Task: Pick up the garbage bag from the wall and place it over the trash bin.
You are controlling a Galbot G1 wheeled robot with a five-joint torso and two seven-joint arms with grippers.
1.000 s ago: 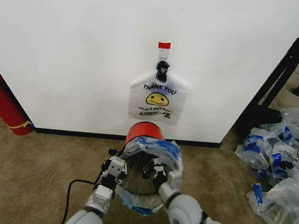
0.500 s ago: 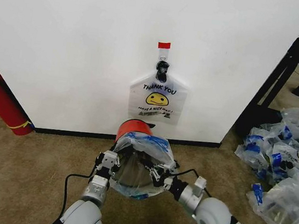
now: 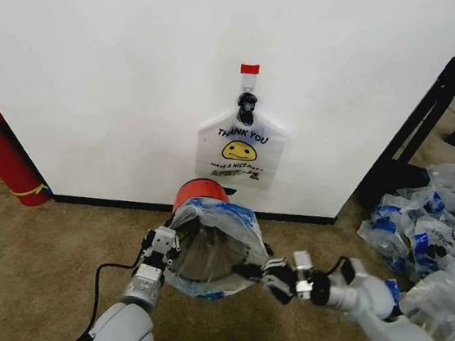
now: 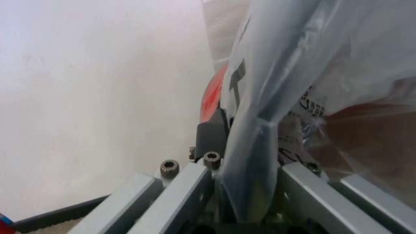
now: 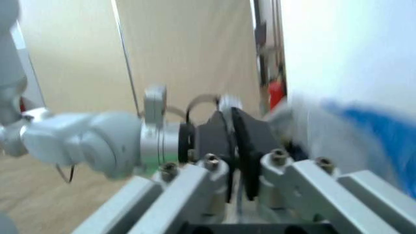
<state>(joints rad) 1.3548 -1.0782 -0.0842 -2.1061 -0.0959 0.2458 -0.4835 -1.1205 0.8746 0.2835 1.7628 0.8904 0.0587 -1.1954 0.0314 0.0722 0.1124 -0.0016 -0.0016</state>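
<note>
The garbage bag (image 3: 217,247), thin clear plastic with blue print, is spread around the mouth of the red trash bin (image 3: 200,192), which stands on the carpet just in front of the white wall (image 3: 100,57). My left gripper (image 3: 163,244) is shut on the bag's left edge; in the left wrist view the garbage bag (image 4: 260,146) runs down between the fingers of the left gripper (image 4: 244,161). My right gripper (image 3: 251,269) is empty beside the bag's right edge, its arm stretched out to the right. In the right wrist view the dark pads of the right gripper (image 5: 234,151) are pressed together.
A white "THANK YOU" smiley bag (image 3: 240,149) hangs on the wall under a red tape mark (image 3: 250,68). A red fire extinguisher (image 3: 3,153) leans at the left. A heap of clear bags (image 3: 433,243) and a black frame (image 3: 432,103) stand at the right.
The right arm has swung out to the right, moving out of the bag's mouth. The left gripper has shifted slightly left. The bag's mouth is about as wide as before over the bin.
</note>
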